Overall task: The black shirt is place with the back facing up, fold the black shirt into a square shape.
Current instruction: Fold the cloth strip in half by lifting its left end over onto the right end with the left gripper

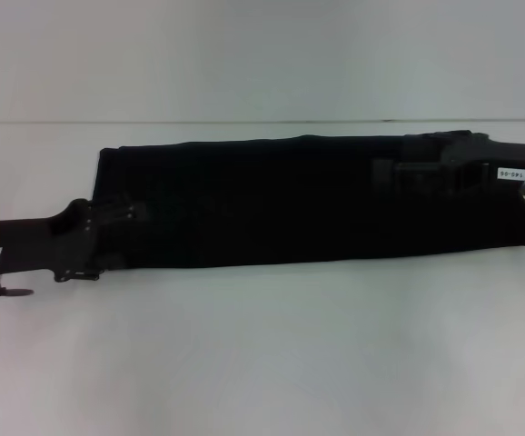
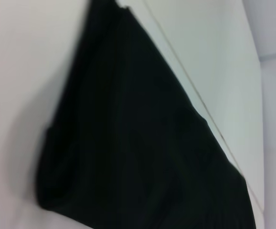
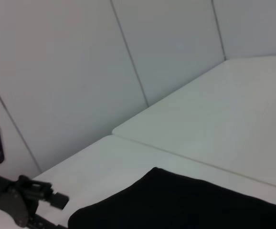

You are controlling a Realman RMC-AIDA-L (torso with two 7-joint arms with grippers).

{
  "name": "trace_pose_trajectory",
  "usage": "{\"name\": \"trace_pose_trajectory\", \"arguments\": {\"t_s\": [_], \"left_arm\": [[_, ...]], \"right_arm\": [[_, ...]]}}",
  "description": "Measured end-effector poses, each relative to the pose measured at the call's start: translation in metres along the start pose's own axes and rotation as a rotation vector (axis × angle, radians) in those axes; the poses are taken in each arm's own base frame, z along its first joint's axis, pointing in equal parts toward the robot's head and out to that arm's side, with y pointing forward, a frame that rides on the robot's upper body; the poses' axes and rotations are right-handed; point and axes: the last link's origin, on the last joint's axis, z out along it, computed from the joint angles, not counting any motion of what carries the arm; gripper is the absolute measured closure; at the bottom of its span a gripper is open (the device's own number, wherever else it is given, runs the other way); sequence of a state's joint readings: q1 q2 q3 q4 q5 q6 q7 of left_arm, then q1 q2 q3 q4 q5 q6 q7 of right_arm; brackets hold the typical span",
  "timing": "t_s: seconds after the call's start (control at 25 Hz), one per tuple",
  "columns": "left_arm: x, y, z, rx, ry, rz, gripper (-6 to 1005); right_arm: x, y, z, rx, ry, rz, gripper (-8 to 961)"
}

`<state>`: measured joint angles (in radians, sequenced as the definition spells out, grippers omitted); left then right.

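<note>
The black shirt (image 1: 308, 200) lies folded into one long band across the white table (image 1: 262, 363), running from left to right. My left gripper (image 1: 117, 225) sits at the band's left end, over its near corner. My right gripper (image 1: 401, 174) hovers over the band towards its right end, near the far edge. Both are black against black cloth. In the left wrist view the black shirt (image 2: 143, 152) fills most of the picture. The right wrist view shows the black shirt (image 3: 185, 205) along one edge, with the left gripper (image 3: 26, 198) farther off.
A seam between two table tops (image 1: 244, 121) runs just behind the shirt. Bare white table lies in front of the band. A white panelled wall (image 3: 104, 62) stands beyond the table.
</note>
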<state>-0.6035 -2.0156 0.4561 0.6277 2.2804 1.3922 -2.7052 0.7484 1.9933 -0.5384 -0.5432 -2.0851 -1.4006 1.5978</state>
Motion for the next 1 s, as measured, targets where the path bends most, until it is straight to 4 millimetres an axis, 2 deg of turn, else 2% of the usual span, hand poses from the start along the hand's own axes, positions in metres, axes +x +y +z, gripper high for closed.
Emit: {"name": "trace_pose_trajectory", "arguments": {"t_s": [0.36,1.0], "left_arm": [[0.004,-0.026,-0.011,0.013,0.112,-0.193,50],[0.003,-0.033,0.000,0.068,0.125,-0.245,50]], "right_arm": [[-0.005,0.000,0.006,0.001,0.006,-0.024,21],[-0.013,-0.008,0.011,0.064,-0.002,-0.045,22]]}}
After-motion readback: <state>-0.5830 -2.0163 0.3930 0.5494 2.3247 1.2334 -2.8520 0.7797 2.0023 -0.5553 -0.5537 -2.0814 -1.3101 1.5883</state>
